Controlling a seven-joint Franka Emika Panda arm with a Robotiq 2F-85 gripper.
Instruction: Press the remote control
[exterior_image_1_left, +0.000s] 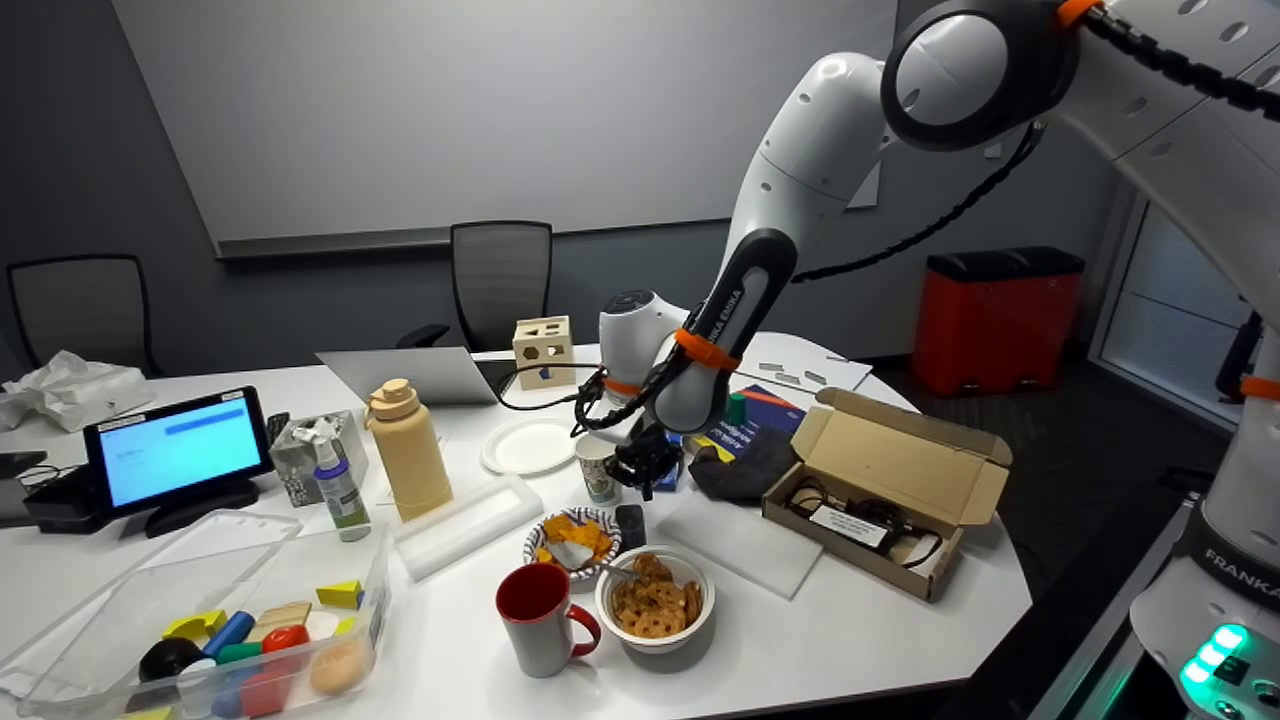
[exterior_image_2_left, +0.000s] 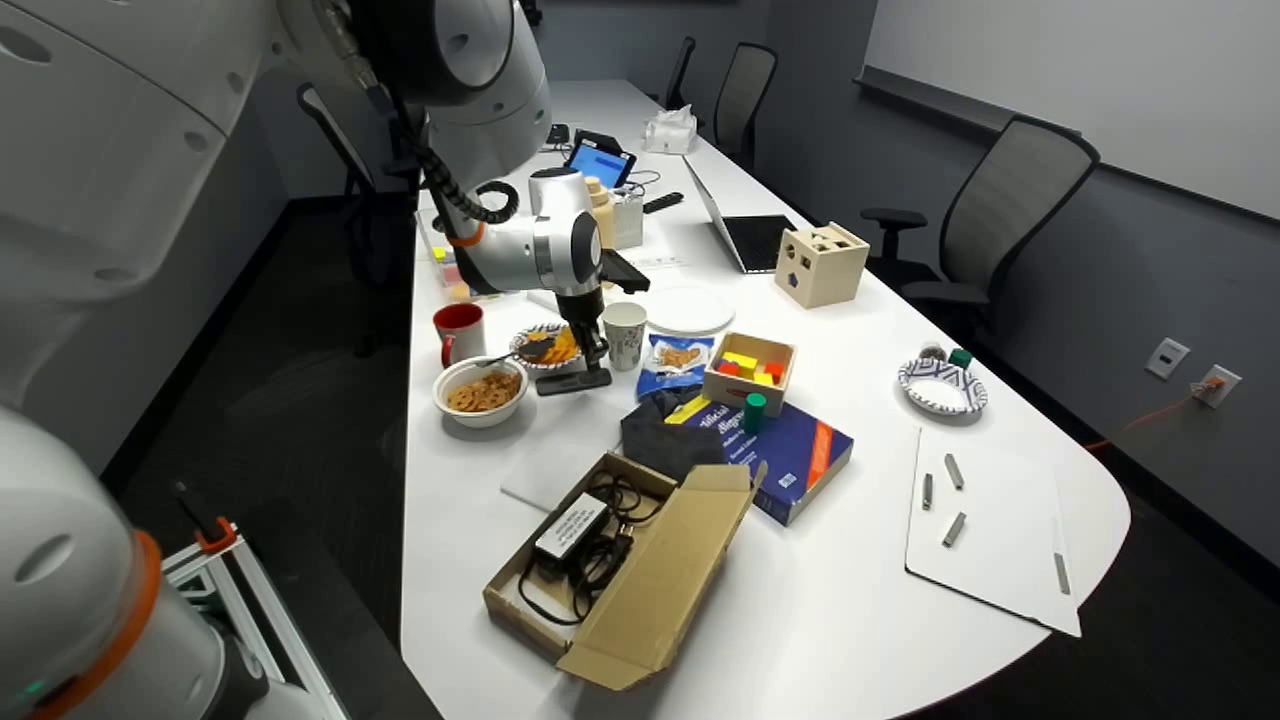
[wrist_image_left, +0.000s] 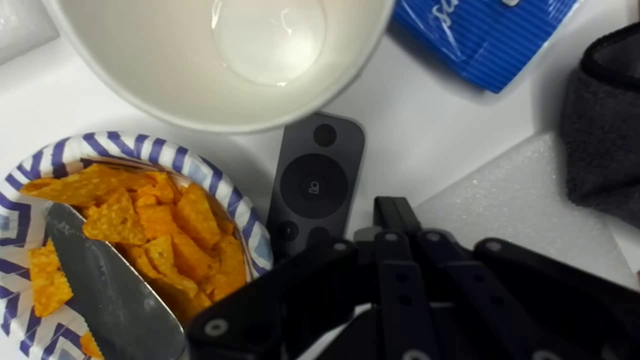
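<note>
The hand (wrist_image_left: 395, 206) was pinched tight, holding nothing, probably so it could poke. The remote (wrist_image_left: 315, 185) lay face up on the bench (wrist_image_left: 417, 132), likely for pressing.

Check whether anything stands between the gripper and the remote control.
Nothing visible stands between the gripper and the remote control; the wrist view shows white table in that gap. The bowl of chips lies on the remote control's other side; the paper cup overlaps its upper-left corner in that view.
</note>
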